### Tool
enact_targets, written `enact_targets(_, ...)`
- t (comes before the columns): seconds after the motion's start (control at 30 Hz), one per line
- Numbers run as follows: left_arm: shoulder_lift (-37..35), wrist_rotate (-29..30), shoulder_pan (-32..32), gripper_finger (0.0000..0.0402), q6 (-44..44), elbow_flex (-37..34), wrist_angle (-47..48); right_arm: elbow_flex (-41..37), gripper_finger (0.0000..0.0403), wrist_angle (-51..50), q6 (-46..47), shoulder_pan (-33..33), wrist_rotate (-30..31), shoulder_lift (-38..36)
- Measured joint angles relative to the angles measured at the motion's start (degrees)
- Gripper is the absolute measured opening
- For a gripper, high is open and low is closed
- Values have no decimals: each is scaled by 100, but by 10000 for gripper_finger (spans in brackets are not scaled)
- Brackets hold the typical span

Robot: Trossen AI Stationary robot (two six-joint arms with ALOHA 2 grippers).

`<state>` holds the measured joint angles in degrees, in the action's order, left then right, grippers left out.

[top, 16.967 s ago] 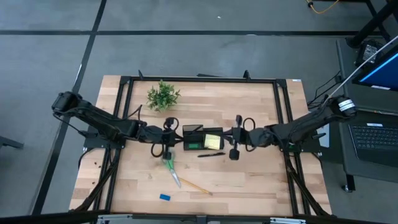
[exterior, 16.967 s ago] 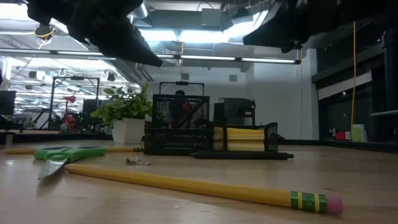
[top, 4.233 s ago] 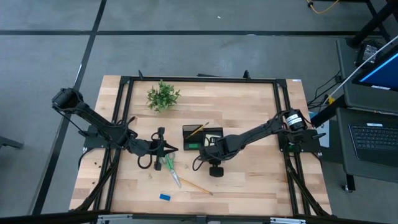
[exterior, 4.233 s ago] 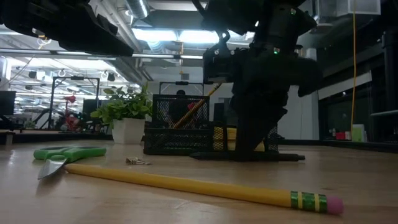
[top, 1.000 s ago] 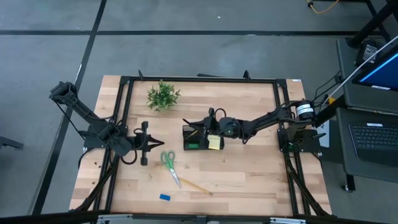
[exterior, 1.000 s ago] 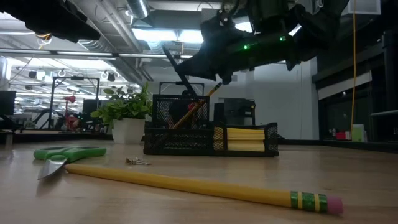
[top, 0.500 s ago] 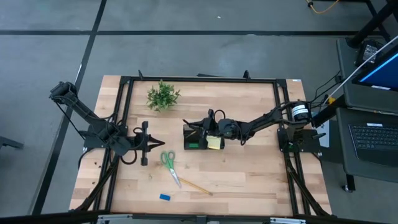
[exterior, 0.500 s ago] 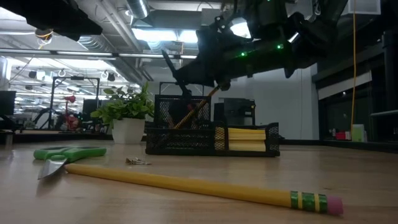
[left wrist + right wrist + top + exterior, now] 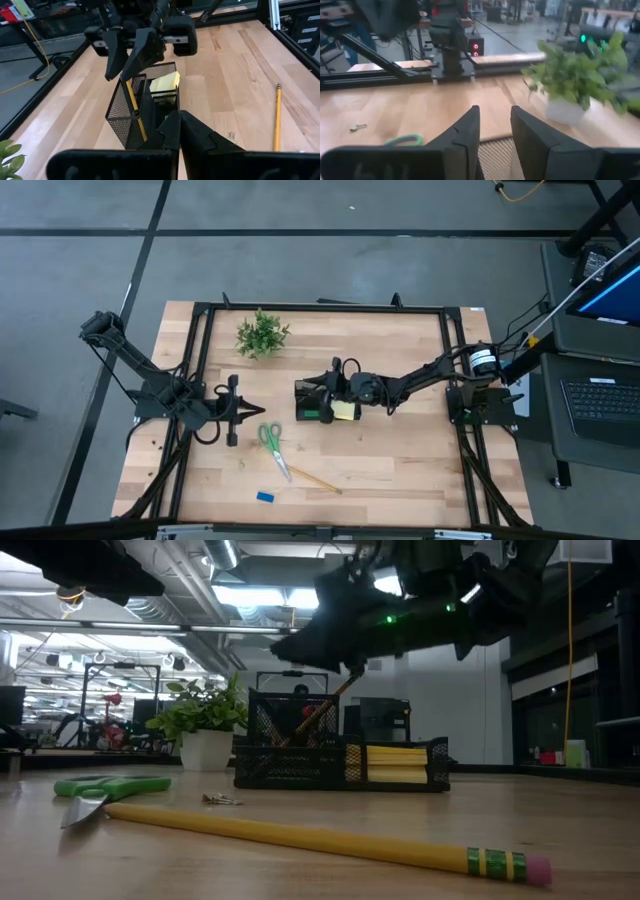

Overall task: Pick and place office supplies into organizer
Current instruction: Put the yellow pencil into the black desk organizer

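The black mesh organizer [image 9: 325, 402] stands mid-table, with a yellow sticky-note pad [image 9: 343, 410] and a green block [image 9: 312, 414] in it. A yellow pencil [image 9: 132, 100] leans in its tall compartment. My right gripper [image 9: 492, 131] hovers open just above the organizer's far side, with nothing between its fingers. My left gripper [image 9: 250, 412] is shut and empty, left of the organizer. The green-handled scissors [image 9: 270, 442], a second yellow pencil [image 9: 312, 478] and a blue block [image 9: 264, 497] lie flat on the table nearer the front edge.
A small potted plant [image 9: 262, 335] stands at the far left of the table. Black frame rails [image 9: 200, 360] run along the table's sides. A small metal clip [image 9: 222, 799] lies near the scissors. Bare wood lies right of the organizer.
My right gripper has opened above the organizer and let go of the black pen it held tilted there. The pen no longer shows below its fingers. The gripper has shifted slightly toward the table's left edge.
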<state>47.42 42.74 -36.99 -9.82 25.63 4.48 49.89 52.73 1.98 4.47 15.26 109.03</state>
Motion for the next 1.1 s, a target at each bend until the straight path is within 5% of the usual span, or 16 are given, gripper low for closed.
enact_targets(0.23,73,-60,2,2,-5,0,0,558,100,-86,-985,304,-2,0)
enact_targets(0.43,248,-230,-7,9,-251,0,1,1314,64,-1488,-1174,400,12,-73)
enact_targets(0.63,488,-480,-9,8,-307,3,1,2246,6,-3577,-1111,450,19,-133)
enact_targets(1.1,1225,-555,-2,50,-596,4,-216,2768,11,-6166,99,1278,759,-619)
